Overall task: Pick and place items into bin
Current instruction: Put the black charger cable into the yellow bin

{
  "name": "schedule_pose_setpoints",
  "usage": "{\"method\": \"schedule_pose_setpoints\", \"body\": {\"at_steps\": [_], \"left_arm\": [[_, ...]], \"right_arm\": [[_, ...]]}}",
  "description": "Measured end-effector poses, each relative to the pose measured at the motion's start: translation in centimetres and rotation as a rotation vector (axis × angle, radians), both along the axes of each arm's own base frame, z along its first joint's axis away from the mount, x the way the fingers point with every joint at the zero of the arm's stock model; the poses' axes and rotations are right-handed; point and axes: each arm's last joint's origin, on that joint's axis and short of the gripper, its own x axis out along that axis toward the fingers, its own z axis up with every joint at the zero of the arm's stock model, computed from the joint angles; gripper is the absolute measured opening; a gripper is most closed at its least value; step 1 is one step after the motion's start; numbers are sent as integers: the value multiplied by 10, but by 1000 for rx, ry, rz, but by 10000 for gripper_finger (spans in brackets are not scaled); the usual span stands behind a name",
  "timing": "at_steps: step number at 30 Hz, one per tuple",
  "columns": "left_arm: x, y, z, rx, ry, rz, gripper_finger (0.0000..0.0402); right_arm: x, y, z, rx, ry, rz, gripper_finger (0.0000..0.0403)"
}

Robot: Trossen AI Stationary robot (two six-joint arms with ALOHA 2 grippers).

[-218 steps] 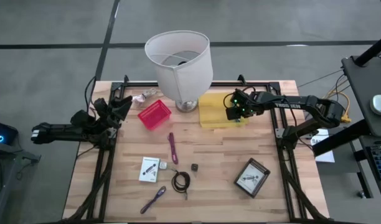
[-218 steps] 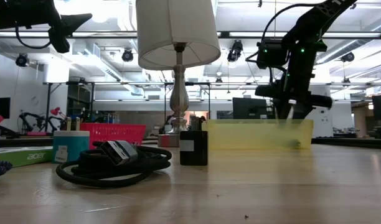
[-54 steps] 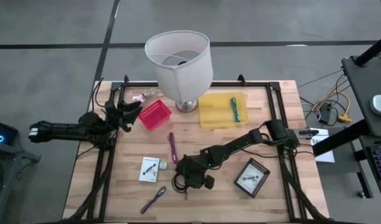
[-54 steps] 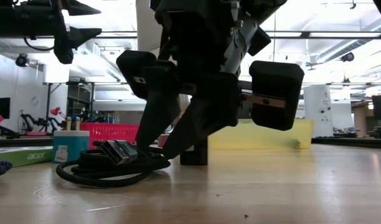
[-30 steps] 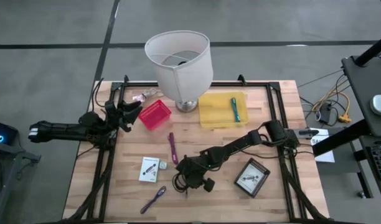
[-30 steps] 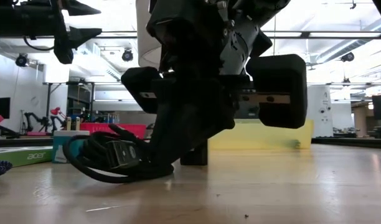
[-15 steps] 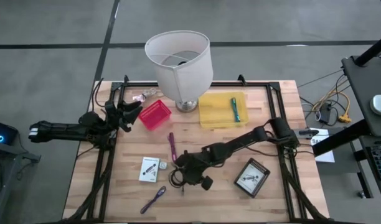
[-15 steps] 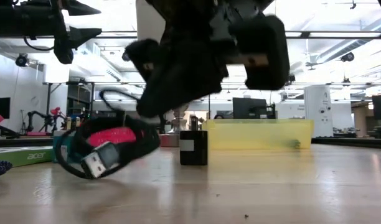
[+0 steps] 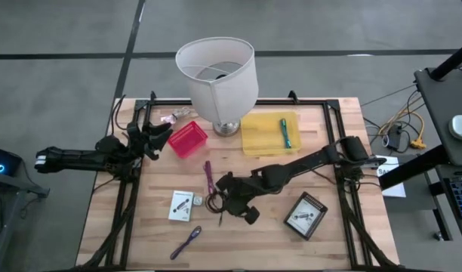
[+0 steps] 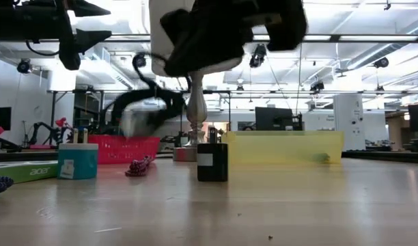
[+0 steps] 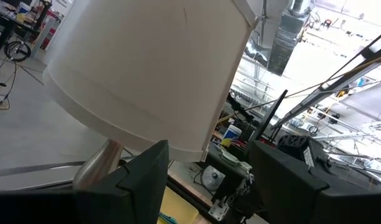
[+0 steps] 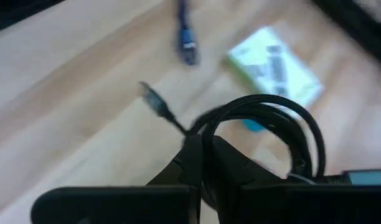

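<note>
High view: the right gripper (image 9: 220, 198) reaches across the middle of the bench, pinched tight on the coiled black cable (image 9: 214, 201), which hangs just at its tip, presumably gripped by one strand so the whole coil comes up together. The yellow bin (image 9: 270, 134) sits toward the bench's far edge, right of the lamp (image 9: 217, 75), with a teal pen (image 9: 284, 132) already lying inside, so the cable likely belongs there too. One purple stick (image 9: 208, 176) lies just beyond the cable toward the far edge; another purple stick (image 9: 186, 242) lies near the near edge; a white packet (image 9: 181, 205) rests left of the cable. The left gripper (image 9: 157, 133) waits over the far-left corner beside the red basket (image 9: 187, 139), jaws wide, holding nothing. Low view: the cable (image 10: 144, 109) is a blurred dark loop clear of the wood, under the dark gripper body; the tiny black cube (image 10: 212, 161) stands upright on the bench in front of the bin's translucent wall (image 10: 284, 147). Left wrist view: the lampshade (image 11: 147, 68) fills much of the frame between the parted fingers (image 11: 134, 180). Right wrist view: the cable (image 12: 259, 124) shows as a glossy black loop, a few turns thick, with a plug-ended tail (image 12: 154, 99) sticking out loose; it looks springy and could snag on the bin's rim.
</note>
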Motion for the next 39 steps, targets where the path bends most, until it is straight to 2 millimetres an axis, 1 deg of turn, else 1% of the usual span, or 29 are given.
{"method": "schedule_pose_setpoints", "body": {"at_steps": [4, 8, 10, 14, 17, 21, 28, 34, 39], "left_arm": [[-1, 0, 0, -1, -6, -1, 210], [-1, 0, 1, -1, -8, -1, 210], [-1, 0, 1, -1, -11, 0, 210], [-1, 0, 1, -1, -11, 0, 210], [-1, 0, 1, -1, -11, -1, 210], [-1, 0, 1, -1, -11, 0, 210], [-1, 0, 1, 1, -10, 0, 210], [-1, 0, 1, 2, -9, 0, 210], [-2, 0, -1, 2, -7, 0, 210]], "right_arm": [[-3, -15, 17, -25, -26, -158, 9], [-5, -36, 27, 45, -6, -292, 9], [-8, -46, 29, 69, 25, -349, 9], [-12, -60, 27, 105, 103, -447, 9], [-15, -69, 27, 93, 134, -510, 8], [-19, -76, 28, 53, 151, -564, 8], [-29, -88, 38, 61, 183, -624, 8], [-48, -92, 57, 86, 143, -625, 8], [-72, -95, 67, 139, 90, -655, 8]]}}
